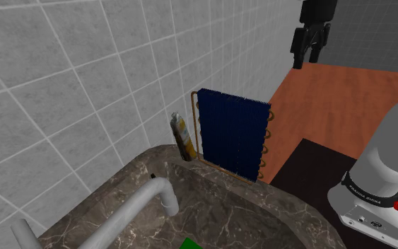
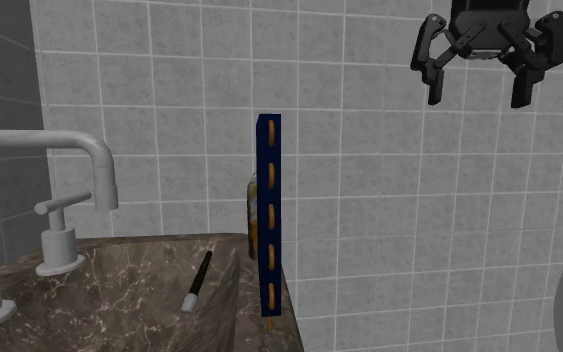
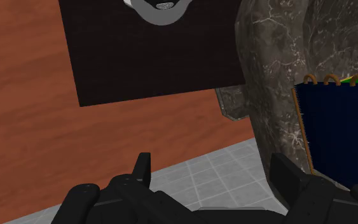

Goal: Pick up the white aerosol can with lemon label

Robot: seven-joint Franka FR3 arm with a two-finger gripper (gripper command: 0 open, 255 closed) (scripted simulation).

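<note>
While the gripper [image 2: 479, 92] hangs high above the counter, its two black fingers [image 2: 436, 85] are spread wide apart, clasping nothing and touching nothing. The aerosol can [image 1: 181, 136], pale at the top with a yellow label, stands at the far edge of the marble counter [image 1: 261, 219], close against the tiled wall [image 1: 63, 78]. In the shoulder view it is just left of a blue ribbed panel [image 1: 232, 131] with copper loops, and well below and left of the gripper.
</note>
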